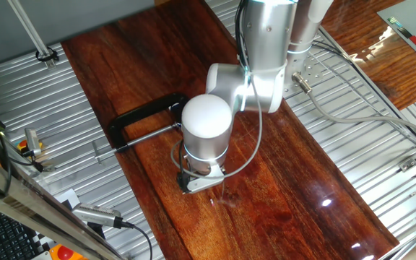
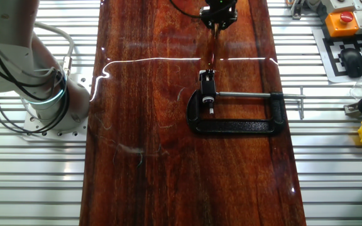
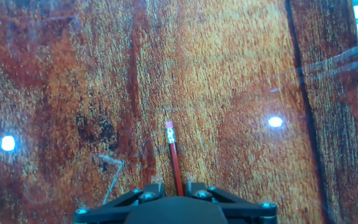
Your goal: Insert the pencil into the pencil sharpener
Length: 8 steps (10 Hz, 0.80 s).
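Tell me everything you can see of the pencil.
The pencil is a thin red stick with a pale pink eraser tip above a small light band. In the hand view it runs straight out from between the fingers of the gripper, which hold its lower end. The point is hidden. Red-brown wooden table lies beyond it; whether it touches the wood cannot be told.

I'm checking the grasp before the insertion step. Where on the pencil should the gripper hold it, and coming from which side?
Grip the pencil on its thin red shaft, fingers closing across its width. In the hand view it already runs out from the gripper, eraser end forward. Whether the fingers actually clamp it isn't clear.
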Each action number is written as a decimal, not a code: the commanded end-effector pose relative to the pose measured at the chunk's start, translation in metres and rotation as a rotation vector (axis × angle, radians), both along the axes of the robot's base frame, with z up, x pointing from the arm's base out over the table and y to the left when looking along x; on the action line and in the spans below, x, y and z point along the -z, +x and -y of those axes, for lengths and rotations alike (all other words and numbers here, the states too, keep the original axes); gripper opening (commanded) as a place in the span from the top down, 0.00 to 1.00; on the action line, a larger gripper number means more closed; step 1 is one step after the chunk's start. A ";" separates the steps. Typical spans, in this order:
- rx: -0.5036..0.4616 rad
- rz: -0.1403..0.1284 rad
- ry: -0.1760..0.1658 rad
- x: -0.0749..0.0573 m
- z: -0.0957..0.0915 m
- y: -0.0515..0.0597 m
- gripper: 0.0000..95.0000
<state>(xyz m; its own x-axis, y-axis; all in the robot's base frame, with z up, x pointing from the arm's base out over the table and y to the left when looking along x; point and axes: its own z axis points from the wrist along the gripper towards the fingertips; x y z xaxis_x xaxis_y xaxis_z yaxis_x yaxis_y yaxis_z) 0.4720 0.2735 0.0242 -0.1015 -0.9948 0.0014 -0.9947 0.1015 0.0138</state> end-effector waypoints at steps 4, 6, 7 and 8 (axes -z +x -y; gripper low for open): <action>-0.034 -0.021 -0.019 -0.016 0.001 -0.005 1.00; -0.047 -0.023 -0.018 -0.016 0.001 -0.005 1.00; -0.049 -0.024 -0.013 -0.016 0.001 -0.005 1.00; -0.050 -0.024 -0.024 -0.016 0.001 -0.005 1.00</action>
